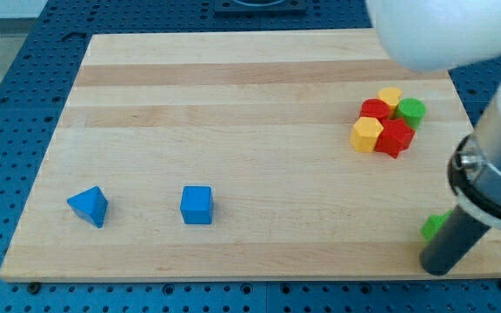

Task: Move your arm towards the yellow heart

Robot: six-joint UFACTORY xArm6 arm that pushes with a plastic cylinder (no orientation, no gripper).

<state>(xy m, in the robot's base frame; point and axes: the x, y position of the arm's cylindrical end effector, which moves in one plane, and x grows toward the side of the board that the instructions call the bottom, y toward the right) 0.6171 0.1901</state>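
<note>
The camera view shows a pale wooden board [233, 113] lying on a blue pegboard table [7, 104]. No box, tray or bowl is on it; the blocks lie loose on the bare wood.

On the right side, toward the far edge, five blocks sit packed together. The yellow heart [390, 97] is the farthest of them, at the top of the group. Just right of it is a green round block [411, 110], touching or nearly so. A red block [374, 110] sits just left of and below the heart. Nearer still are a yellow hexagon block [367, 134] and, on its right, a second red block [396, 137], pressed against each other.

On the left side, near the front edge, are a blue triangle block [89, 206] and, well apart on its right, a blue cube [197, 205].

At the near right corner the arm's dark rod comes down to the board. My tip [437, 263] rests close to the front edge, well apart from the cluster and the yellow heart. A green block [434, 225] shows partly behind the rod, just beside it; its shape is hidden. The rod has no jaws and holds nothing.
</note>
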